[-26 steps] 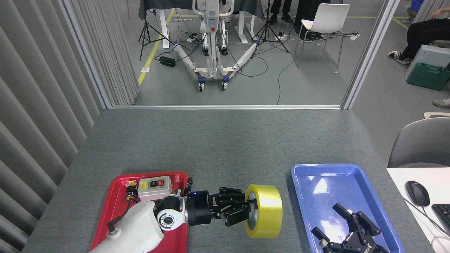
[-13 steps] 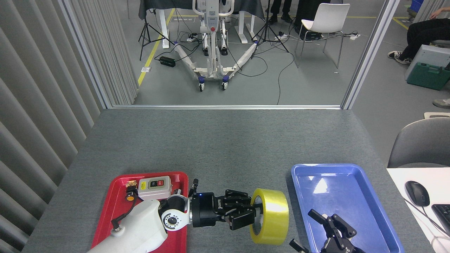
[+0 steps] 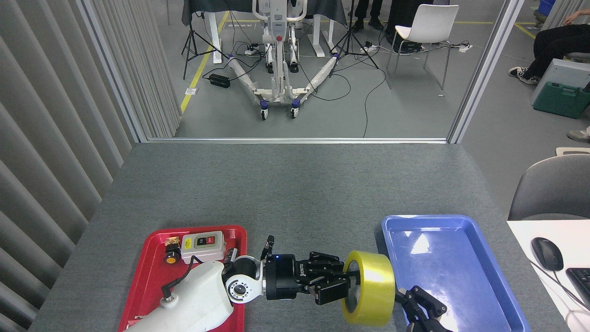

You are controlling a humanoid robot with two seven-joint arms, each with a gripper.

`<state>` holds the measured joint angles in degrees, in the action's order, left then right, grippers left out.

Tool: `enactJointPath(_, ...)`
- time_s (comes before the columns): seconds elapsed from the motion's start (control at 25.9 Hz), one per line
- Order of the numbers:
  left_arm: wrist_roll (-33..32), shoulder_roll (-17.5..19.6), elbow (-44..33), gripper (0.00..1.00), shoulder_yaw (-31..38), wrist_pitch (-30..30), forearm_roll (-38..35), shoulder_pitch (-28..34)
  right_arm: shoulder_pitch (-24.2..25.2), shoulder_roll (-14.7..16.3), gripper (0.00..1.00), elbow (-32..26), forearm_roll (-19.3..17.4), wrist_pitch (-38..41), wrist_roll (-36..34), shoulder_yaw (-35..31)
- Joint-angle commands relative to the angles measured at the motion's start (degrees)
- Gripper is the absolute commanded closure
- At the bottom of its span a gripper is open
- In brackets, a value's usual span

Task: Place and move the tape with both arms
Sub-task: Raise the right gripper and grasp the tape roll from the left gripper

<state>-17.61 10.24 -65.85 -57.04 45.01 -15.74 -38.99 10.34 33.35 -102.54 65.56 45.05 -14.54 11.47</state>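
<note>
The tape [image 3: 373,288], a wide yellow roll standing on edge with its core facing left, hangs just left of the blue tray [image 3: 479,263]. My left gripper [image 3: 343,283] comes in from the left and is shut on the roll's rim, fingers inside and outside the core. My right gripper [image 3: 421,306] shows at the bottom edge, right beside the roll's right face, its black fingers spread open with nothing between them. Much of the right gripper is cut off by the frame's edge.
A red tray [image 3: 147,276] at the lower left holds a grey switch box [image 3: 203,246] and a small orange button part [image 3: 170,256]. A mouse [image 3: 546,253] and a keyboard corner [image 3: 581,281] lie on a white desk at right. A grey chair [image 3: 548,186] stands beyond it.
My left gripper has carried the tape to the right, toward the blue tray. My right gripper has moved left, from over the tray to beside the roll.
</note>
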Motion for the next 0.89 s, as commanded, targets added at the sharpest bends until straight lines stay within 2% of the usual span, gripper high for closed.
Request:
enactJointPath(0.0, -0.06, -1.19, 1.25, 1.00, -0.09, -0.01, 0.09, -0.12, 0.03, 0.05, 0.00, -0.20, 0.00, -0.05, 0.13, 1.10)
enactJointPath(0.19, -0.06, -1.80, 2.57, 1.00, -0.09, -0.01, 0.27, -0.91, -0.06, 0.05, 0.01, -0.20, 0.27, -0.05, 0.30, 2.24)
enactJointPath(0.23, -0.23, -1.71, 2.66, 1.00, -0.18, -0.01, 0.71, -1.18, -0.06, 0.05, 0.09, -0.20, 0.35, -0.05, 0.30, 2.68)
enactJointPath(0.35, -0.68, -1.63, 2.66, 1.00, -0.53, -0.01, 0.97, -1.27, -0.41, 0.14, 0.49, -0.20, 0.35, -0.05, 0.22, 3.03)
enactJointPath(0.43, -0.68, -1.63, 2.66, 1.00, -0.53, -0.01, 0.97, -1.27, -0.76, 0.14, 0.69, -0.20, 0.35, -0.05, 0.13, 3.03)
enactJointPath(0.54, -0.76, -1.63, 2.74, 1.00, -0.53, -0.01, 1.24, -1.35, -1.64, 0.14, 0.85, -0.20, 0.35, -0.05, -0.49, 3.03)
enactJointPath(0.62, -0.94, -1.63, 2.83, 1.00, -0.44, -0.01, 1.32, -1.35, -2.08, 0.14, 1.00, -0.20, 0.35, -0.05, -0.57, 3.03)
enactJointPath(0.66, -1.20, -1.63, 2.83, 1.00, -0.44, -0.01, 1.32, -1.35, -2.17, 0.14, 1.00, -0.20, 0.35, -0.05, -0.57, 2.94)
enactJointPath(0.7, -1.55, -1.63, 2.92, 0.94, -0.26, -0.01, 1.32, -1.35, -2.25, 0.32, 1.00, -0.20, 0.35, -0.05, -0.57, 2.94)
enactJointPath(0.73, -1.73, -1.63, 3.27, 0.78, 0.09, -0.01, 1.24, -1.35, -2.43, 0.32, 1.00, -0.20, 0.44, -0.05, -0.57, 2.86)
enactJointPath(0.77, -1.82, -1.63, 4.06, 0.54, 0.35, -0.01, 1.15, -1.44, -2.52, 0.40, 1.00, -0.20, 0.44, -0.05, -0.57, 2.68)
enactJointPath(0.81, -1.82, -1.63, 4.50, 0.24, 0.53, -0.01, 1.15, -1.88, -2.52, 0.49, 1.00, -0.20, 0.53, -0.05, -0.49, 2.33)
enactJointPath(0.85, -1.73, -1.45, 4.59, 0.00, 0.62, -0.01, 1.24, -2.15, -2.43, 0.84, 1.00, -0.11, 0.53, -0.05, -0.49, 2.06)
